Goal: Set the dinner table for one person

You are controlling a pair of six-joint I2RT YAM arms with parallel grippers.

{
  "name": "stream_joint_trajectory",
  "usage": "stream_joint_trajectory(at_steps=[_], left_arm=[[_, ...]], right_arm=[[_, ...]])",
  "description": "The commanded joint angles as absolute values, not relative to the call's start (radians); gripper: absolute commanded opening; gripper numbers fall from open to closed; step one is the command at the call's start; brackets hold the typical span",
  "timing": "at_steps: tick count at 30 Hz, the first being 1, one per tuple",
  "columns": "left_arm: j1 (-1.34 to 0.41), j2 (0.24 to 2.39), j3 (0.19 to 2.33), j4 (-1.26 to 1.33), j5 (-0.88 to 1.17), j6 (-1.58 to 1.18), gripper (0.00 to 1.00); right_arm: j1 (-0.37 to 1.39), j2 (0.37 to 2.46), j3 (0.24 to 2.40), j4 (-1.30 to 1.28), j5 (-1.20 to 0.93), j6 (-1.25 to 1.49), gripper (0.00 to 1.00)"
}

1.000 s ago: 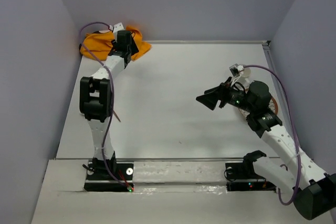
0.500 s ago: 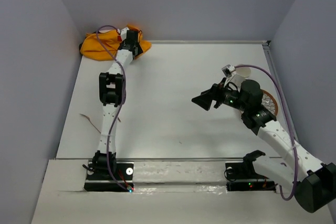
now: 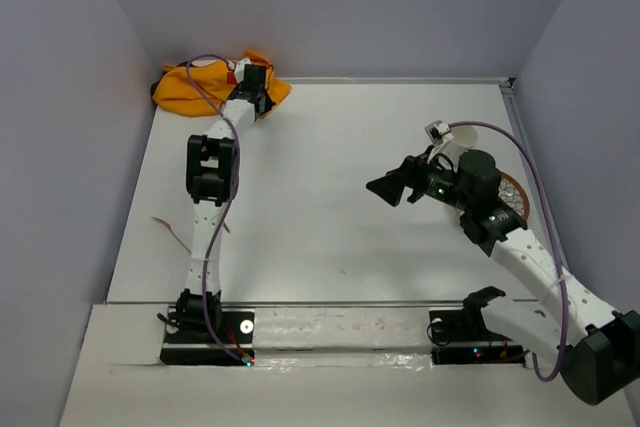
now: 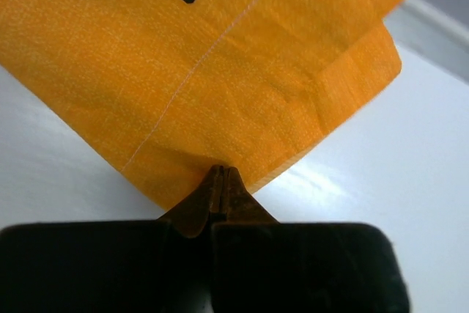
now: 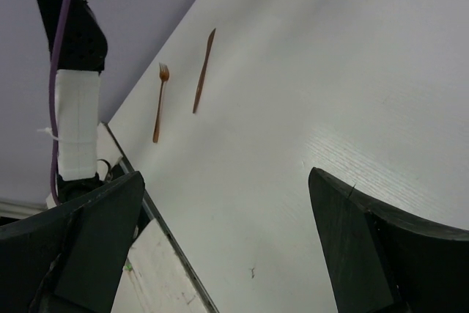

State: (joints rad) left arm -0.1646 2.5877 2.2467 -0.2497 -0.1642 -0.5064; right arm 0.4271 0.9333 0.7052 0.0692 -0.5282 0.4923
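While the orange mat [image 4: 242, 71] sits bunched in a far corner of the dinner table [image 3: 330, 157], left gripper [image 4: 222, 181] clamps its hem | right gripper [image 5: 226, 181] gapes empty | fork [image 5: 158, 104], knife [image 5: 203, 71] lie unplaced.

The cloth mat [image 4: 242, 71] is showing bright orange, with a red patch edged in black; the dinner table [image 3: 330, 167] is gleaming white; the fork [image 5: 158, 104] and knife [image 5: 203, 71] are looking brown; the cable [image 5: 61, 12] is showing purple.
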Motion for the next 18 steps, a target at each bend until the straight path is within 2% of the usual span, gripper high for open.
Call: stream_joint_trajectory(at_steps=[1,4,6,7,9,11,18], left_arm=[[-0.225,2.393,1.955,-0.092,-0.109,-0.538,0.00],[-0.213,2.261,1.774,0.007,-0.188,-0.563,0.00],[-0.183,2.179,1.665,0.076,-0.193,-0.584,0.25],[-0.172,2.162,1.636,0.095,-0.177,-0.607,0.44],[-0.149,2.128,1.579,0.124,-0.169,-0.621,0.54],[-0.141,2.131,1.560,0.129,-0.160,-0.627,0.59],[-0.133,2.256,1.657,0.054,-0.123,-0.643,0.60]], right_arm=[[0.436,0.899,0.764,0.064,-0.502,0.471,1.00],[0.436,0.877,0.753,0.045,-0.505,0.472,1.00],[0.436,0.867,0.743,0.040,-0.505,0.475,1.00],[0.436,0.864,0.739,0.040,-0.508,0.477,1.00],[0.436,0.862,0.736,0.041,-0.514,0.485,1.00],[0.436,0.864,0.738,0.040,-0.520,0.483,1.00],[0.436,0.859,0.739,0.032,-0.526,0.477,1.00]])
